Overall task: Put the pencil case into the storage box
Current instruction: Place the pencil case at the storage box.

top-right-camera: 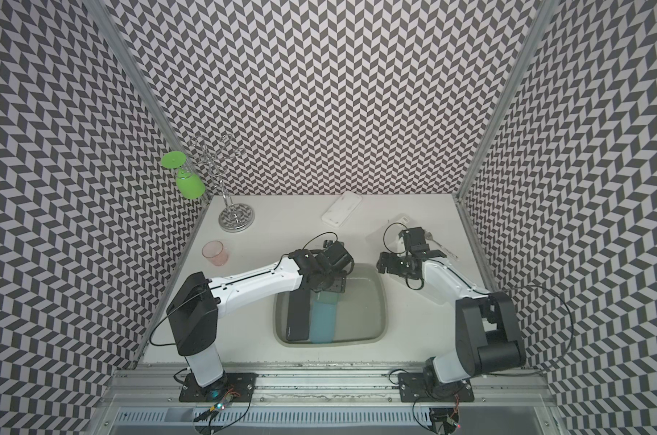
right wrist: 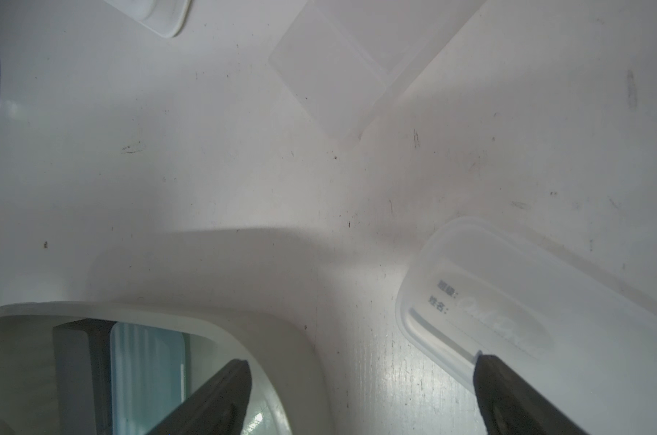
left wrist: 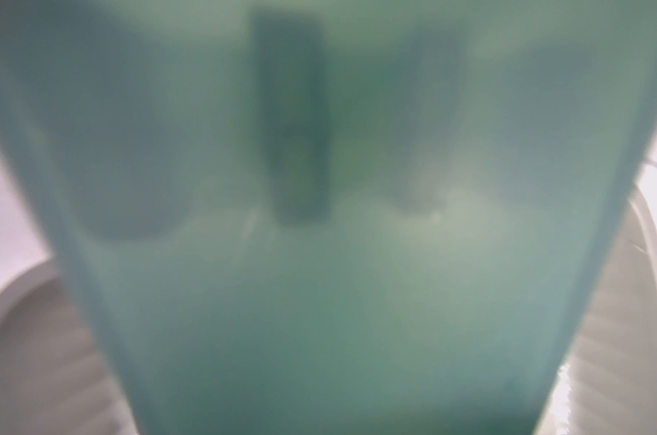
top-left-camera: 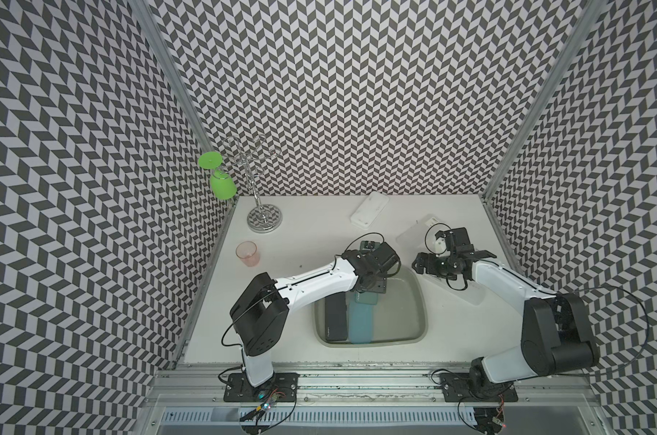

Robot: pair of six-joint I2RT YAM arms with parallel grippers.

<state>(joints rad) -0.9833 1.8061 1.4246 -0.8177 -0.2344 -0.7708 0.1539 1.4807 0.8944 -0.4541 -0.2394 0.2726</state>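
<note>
The grey storage box [top-left-camera: 422, 301] [top-right-camera: 385, 301] sits front and centre on the table. Inside it a black case [top-left-camera: 336, 320] and a teal pencil case [top-left-camera: 361, 324] [top-right-camera: 323, 324] lie side by side. The teal one's near end rests against the front rim. My left gripper [top-left-camera: 370, 290] [top-right-camera: 329, 288] hangs over the teal case's far end. A blurred green pencil case [left wrist: 319, 263] in its grip fills the left wrist view and hides the jaws. My right gripper [top-left-camera: 419, 263] [right wrist: 361, 361] stands open and empty above the table, between the box's corner [right wrist: 281, 331] and a clear case [right wrist: 545, 320].
A white case [top-left-camera: 370, 211] [top-right-camera: 342, 212] lies at the back of the table. A clear sheet-like piece [top-left-camera: 413, 235] lies beside the right arm. At the back left stand a chrome glass rack [top-left-camera: 265, 217] with a hanging green glass [top-left-camera: 221, 186], and a pink cup [top-left-camera: 248, 253].
</note>
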